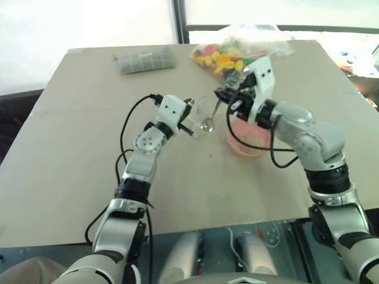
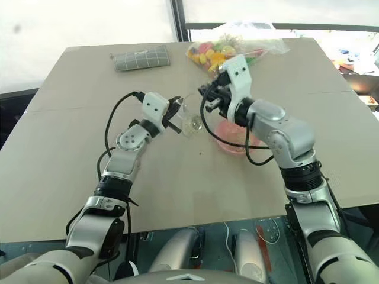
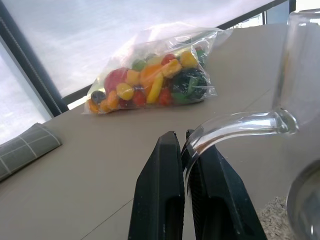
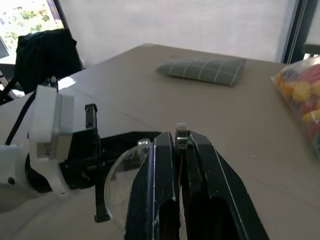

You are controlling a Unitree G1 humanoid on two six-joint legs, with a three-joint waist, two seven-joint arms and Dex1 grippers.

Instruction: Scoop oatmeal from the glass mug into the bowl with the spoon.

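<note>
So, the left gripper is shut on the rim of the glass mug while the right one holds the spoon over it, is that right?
Not quite: the left gripper is shut on the handle of the glass mug, not its rim, as the left wrist view shows. The right gripper does hold the spoon over it.

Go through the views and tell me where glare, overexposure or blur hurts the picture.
Left eye view: windows beyond the table are blown out white. Left wrist view: bright backlight behind the bag of toy fruit and vegetables; the glass mug is close and soft-edged. Right wrist view: the spoon handle between the right gripper fingers is blurred; the window is washed out.
</note>
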